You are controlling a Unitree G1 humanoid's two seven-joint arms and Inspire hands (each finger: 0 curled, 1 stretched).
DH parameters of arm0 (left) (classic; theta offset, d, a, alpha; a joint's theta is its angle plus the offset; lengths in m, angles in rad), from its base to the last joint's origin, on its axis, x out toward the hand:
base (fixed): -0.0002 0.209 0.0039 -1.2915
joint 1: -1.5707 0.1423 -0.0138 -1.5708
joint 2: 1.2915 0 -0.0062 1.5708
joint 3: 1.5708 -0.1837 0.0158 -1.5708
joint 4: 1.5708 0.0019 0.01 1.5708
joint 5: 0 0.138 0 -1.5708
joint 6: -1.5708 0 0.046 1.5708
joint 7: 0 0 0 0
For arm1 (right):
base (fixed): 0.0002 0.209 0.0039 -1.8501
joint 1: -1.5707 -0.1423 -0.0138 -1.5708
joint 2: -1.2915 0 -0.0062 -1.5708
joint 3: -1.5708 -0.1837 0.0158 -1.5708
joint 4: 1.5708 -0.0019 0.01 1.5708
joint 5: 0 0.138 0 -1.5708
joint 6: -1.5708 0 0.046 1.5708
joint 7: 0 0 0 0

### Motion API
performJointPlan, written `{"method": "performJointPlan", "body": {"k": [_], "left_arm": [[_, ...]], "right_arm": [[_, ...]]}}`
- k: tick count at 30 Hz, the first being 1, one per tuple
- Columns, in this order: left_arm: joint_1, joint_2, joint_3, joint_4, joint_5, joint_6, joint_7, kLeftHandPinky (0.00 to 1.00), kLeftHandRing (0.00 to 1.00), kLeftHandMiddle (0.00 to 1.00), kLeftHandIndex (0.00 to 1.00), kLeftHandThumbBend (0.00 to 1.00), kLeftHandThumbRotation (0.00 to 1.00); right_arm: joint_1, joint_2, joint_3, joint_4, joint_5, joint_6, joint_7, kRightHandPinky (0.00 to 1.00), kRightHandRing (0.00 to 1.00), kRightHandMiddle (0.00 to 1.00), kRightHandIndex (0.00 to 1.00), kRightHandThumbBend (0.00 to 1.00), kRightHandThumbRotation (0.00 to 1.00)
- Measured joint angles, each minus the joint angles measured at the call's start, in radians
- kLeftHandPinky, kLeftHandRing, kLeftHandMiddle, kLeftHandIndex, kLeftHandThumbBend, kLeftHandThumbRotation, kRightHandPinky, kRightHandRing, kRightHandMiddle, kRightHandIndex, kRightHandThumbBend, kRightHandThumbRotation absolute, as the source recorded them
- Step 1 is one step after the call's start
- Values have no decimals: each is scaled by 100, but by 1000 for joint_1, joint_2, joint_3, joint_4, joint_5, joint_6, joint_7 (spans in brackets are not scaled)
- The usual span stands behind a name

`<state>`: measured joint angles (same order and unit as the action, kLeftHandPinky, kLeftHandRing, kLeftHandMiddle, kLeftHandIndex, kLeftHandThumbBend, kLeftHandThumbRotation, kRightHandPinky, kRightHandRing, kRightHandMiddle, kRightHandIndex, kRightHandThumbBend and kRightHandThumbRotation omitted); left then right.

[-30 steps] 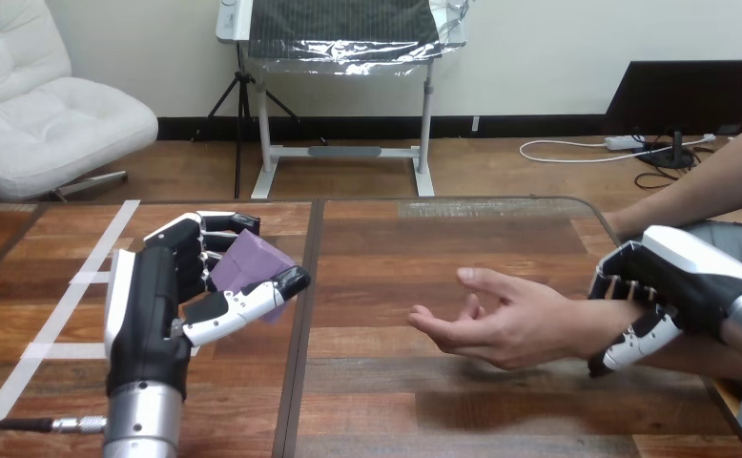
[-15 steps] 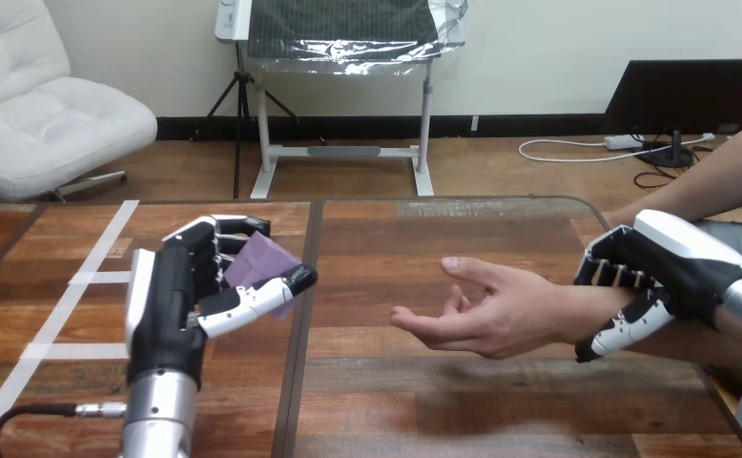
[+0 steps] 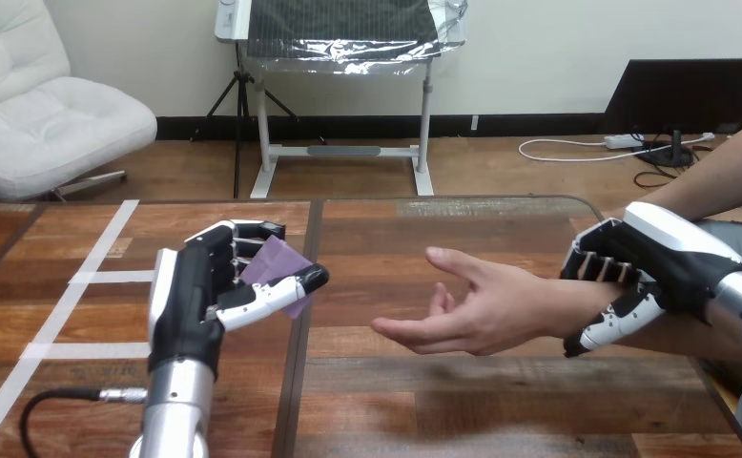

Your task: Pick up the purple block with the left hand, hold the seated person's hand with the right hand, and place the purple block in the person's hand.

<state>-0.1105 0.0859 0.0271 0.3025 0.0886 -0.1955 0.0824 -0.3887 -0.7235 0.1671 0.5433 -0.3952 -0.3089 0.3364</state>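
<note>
My left hand point(image 3: 195, 301) is raised above the table's left half, fingers and thumb curled round the purple block point(image 3: 277, 270), which shows between them. The person's hand point(image 3: 467, 307) is held sideways, thumb up, over the table's middle right, fingers pointing left, empty. My right hand point(image 3: 649, 262) grips the person's wrist from above at the right, its fingers over the top and its thumb curled beneath. A gap of bare wood separates the block from the person's fingertips.
The wooden table point(image 3: 396, 410) has white tape lines point(image 3: 57, 320) on its left part and a dark seam point(image 3: 296, 343) running front to back under my left hand. The person's forearm point(image 3: 720, 181) comes in from the right edge.
My left hand has carried the purple block to the right, toward the person's hand. My right hand has drawn the person's wrist and hand leftward and slightly up.
</note>
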Motion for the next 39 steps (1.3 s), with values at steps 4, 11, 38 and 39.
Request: {"method": "performJointPlan", "body": {"k": [4,11,38,39], "left_arm": [[-31,-4,0,44,0,-2,0,32,37,42,46,69,0],[-86,-13,-2,119,-1,-4,-2,32,36,41,46,70,0],[-266,-57,-23,321,6,-17,-7,32,36,40,46,73,0],[-271,-60,-26,326,8,-20,-7,32,36,41,45,73,0]], "right_arm": [[4,6,-4,-17,5,1,4,36,43,48,50,94,0],[9,17,-6,-63,8,18,22,37,43,48,50,93,0],[27,51,-9,-158,41,8,21,38,42,46,48,94,0],[28,52,-9,-160,41,8,18,37,42,46,48,95,0]]}}
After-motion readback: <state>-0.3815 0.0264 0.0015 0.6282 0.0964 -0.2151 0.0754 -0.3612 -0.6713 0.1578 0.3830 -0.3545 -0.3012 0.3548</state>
